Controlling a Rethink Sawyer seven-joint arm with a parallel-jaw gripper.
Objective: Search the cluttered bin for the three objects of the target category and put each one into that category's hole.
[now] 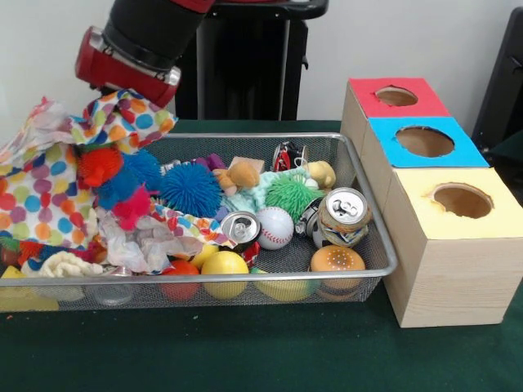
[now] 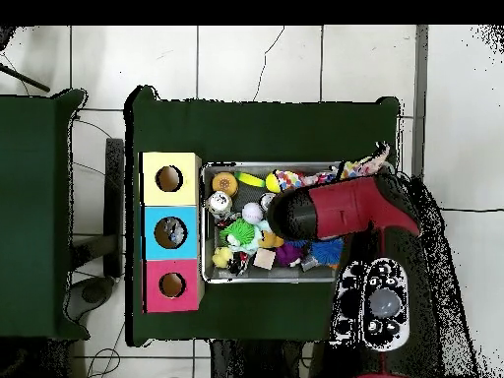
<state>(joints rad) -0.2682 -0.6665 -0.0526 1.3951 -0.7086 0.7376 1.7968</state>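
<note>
The cluttered bin (image 1: 384, 245) of silver wire mesh stands on the green table; it also shows in the overhead view (image 2: 208, 224). It holds a blue spiky ball (image 1: 189, 189), a green spiky ball (image 1: 290, 196), a baseball (image 1: 274, 226), two drink cans (image 1: 343, 216), a toy burger (image 1: 337, 263) and a plush bear (image 1: 237, 174). My gripper (image 1: 122, 110) is over the bin's left end, covered by a polka-dot cloth (image 1: 37, 192) that hangs from it, lifted above the rim. The arm's end (image 2: 285, 215) hides the bin's middle in the overhead view.
Three wooden boxes with round holes stand right of the bin: red top (image 1: 364, 90), blue top (image 1: 384, 139), yellow top (image 1: 425, 214). Red and blue fluffy toys (image 1: 114, 175) cling under the cloth. A yellow ball (image 1: 224, 269) and an orange ball (image 1: 180, 273) lie at the front rim.
</note>
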